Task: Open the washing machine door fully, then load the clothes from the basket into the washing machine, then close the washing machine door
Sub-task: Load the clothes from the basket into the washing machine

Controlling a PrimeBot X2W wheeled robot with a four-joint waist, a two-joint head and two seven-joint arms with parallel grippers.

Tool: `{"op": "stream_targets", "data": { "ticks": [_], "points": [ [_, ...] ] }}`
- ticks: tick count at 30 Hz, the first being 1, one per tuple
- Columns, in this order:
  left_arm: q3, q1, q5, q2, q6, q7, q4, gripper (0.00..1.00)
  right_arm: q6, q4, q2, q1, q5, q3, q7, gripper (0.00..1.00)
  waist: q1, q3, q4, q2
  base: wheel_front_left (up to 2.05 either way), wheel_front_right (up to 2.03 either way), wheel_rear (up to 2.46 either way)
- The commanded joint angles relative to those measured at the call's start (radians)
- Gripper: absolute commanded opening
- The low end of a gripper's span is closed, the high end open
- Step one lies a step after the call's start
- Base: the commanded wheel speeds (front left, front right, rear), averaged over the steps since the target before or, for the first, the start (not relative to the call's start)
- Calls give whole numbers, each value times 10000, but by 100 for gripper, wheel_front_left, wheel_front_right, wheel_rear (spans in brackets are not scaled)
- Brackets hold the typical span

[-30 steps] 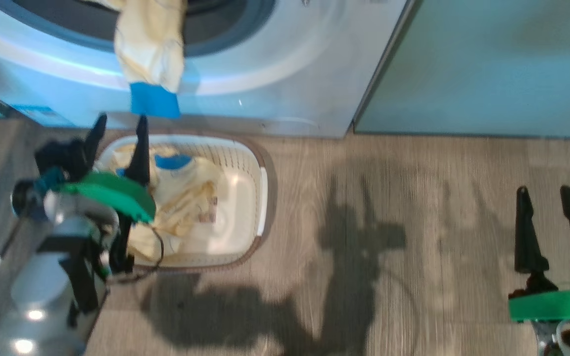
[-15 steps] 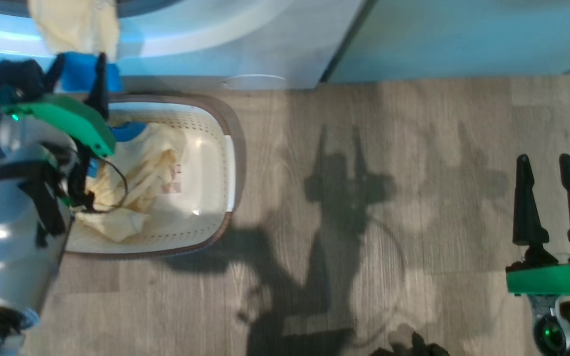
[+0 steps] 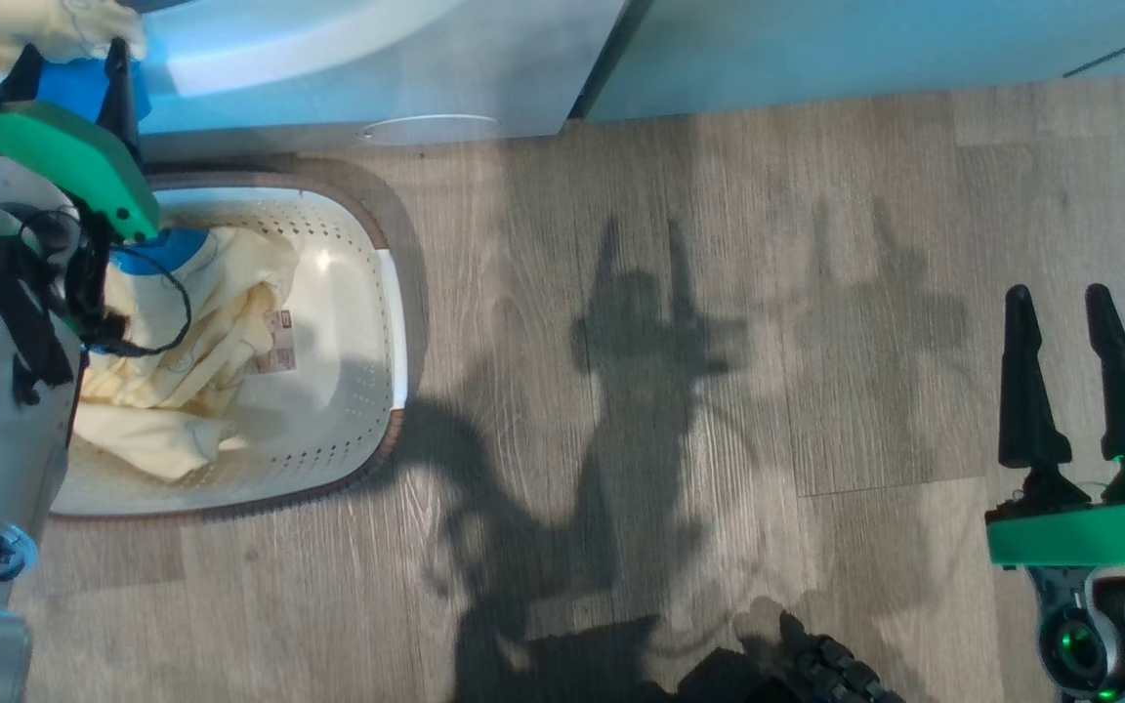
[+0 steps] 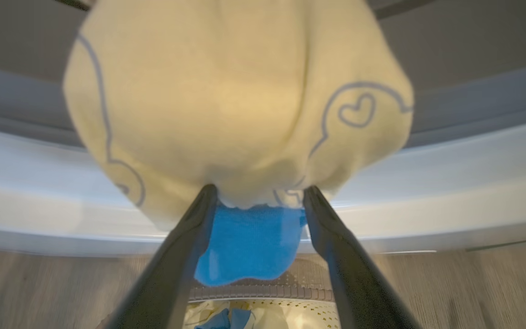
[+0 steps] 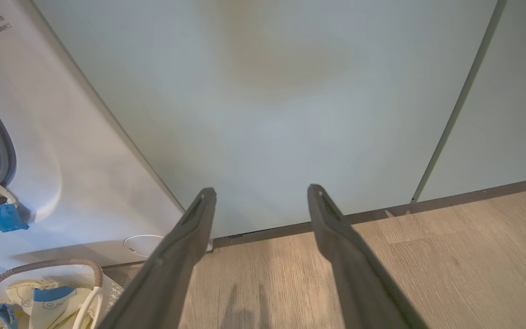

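A pale yellow garment (image 4: 240,100) hangs out of the washing machine (image 3: 328,68), its blue cuff (image 4: 249,246) dangling lowest. My left gripper (image 4: 260,192) is open, a finger on each side of that cuff and the tips at the yellow cloth's lower edge. In the head view it (image 3: 74,54) is at the top left, above the basket (image 3: 414,293). More yellow-and-blue clothes (image 3: 191,322) lie in the basket. My right gripper (image 3: 1070,332) stands open and empty over the floor at the lower right. The washing machine door is out of view.
Pale green cabinet panels (image 5: 290,91) run along the wall to the right of the washing machine (image 5: 62,160). The round service cap (image 3: 431,129) sits low on the machine front. Wood-look floor (image 3: 719,391) spreads between the basket (image 5: 48,264) and my right gripper (image 5: 260,192).
The head camera has swung, sliding the whole picture left and up. My left gripper has moved from over the basket to the hanging garment's blue cuff. The right gripper has kept still.
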Motion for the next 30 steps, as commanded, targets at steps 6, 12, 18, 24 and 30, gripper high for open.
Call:
{"op": "stream_targets", "data": {
  "ticks": [6,12,18,24,30],
  "points": [
    [122,-508,121,455,34,-222,472,79,-29,-239,-148,-141,138,231,-65,100,0,11,-67,0,0,0,0],
    [-113,-671,125,313,-241,-69,1002,0,-29,-225,-148,-100,111,162,-65,100,0,-116,35,0,0,0,0],
    [-427,-682,111,242,-531,612,1150,0,-29,-284,-148,87,6,19,-65,100,0,-313,340,0,0,0,0],
    [-738,-741,116,640,-775,1446,341,0,-29,-288,-148,189,-9,-24,-65,100,0,-443,693,0,0,0,0],
    [-743,-795,-36,1483,-852,2474,-1622,0,-29,-291,-148,208,112,0,-65,100,0,-474,797,0,0,0,0]
  ]
}}
